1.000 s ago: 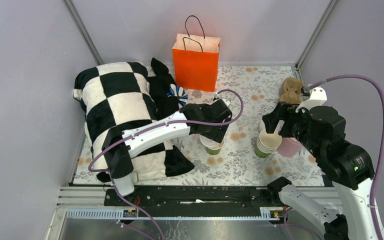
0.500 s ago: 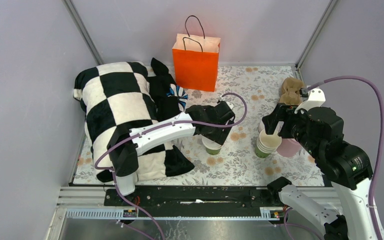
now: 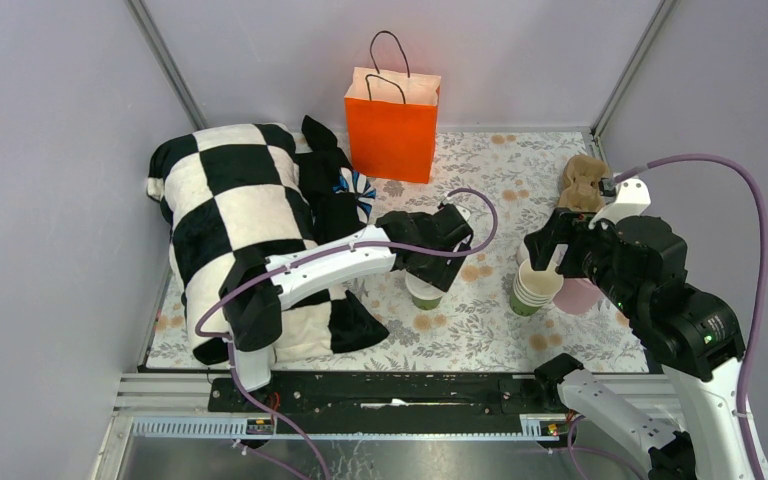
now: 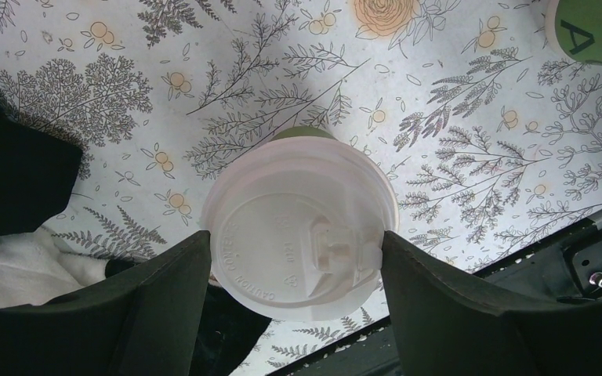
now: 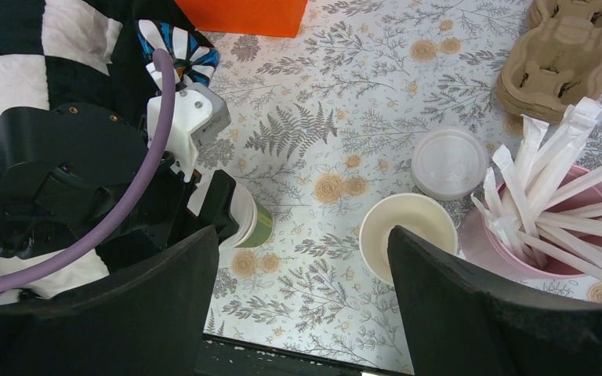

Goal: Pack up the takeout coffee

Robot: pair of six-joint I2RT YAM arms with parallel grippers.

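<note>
- Progress: the task was at an early stage. The coffee [image 4: 298, 211], lid on, stood upright on the worktop [image 3: 480, 330], about midway between the left and right edges and nearer the near edge. It was not packed.
- The orange bag [image 3: 392, 120] stood upright and open at the far edge, well apart from the coffee. In my judgement it was the intended container. Nothing could be seen inside it.
- Left gripper [image 4: 294, 239]: its jaws stood wide on either side of the lid, at or just beside its rim. I could not tell whether they pressed on the cup.
- Right gripper [image 5: 299, 235]: wide and empty, hovering above the stack of cups [image 5: 407, 227] near the right edge.
- Remaining work, as judged: secure the coffee, lift it, carry it to the far edge and lower it upright into the bag.
- Surroundings: a pink cup of sticks [image 3: 578, 295] stood just beside the stack. A pile of clear lids [image 5: 448, 162] lay behind the stack. A cardboard carrier [image 5: 564, 47] sat at the far right corner. A chequered cloth [image 3: 240, 200] covered the left side.
- Obstructions: the worktop between the coffee and the bag appeared bare. The bag handles [image 3: 390, 60] over the opening could catch the cup.
</note>
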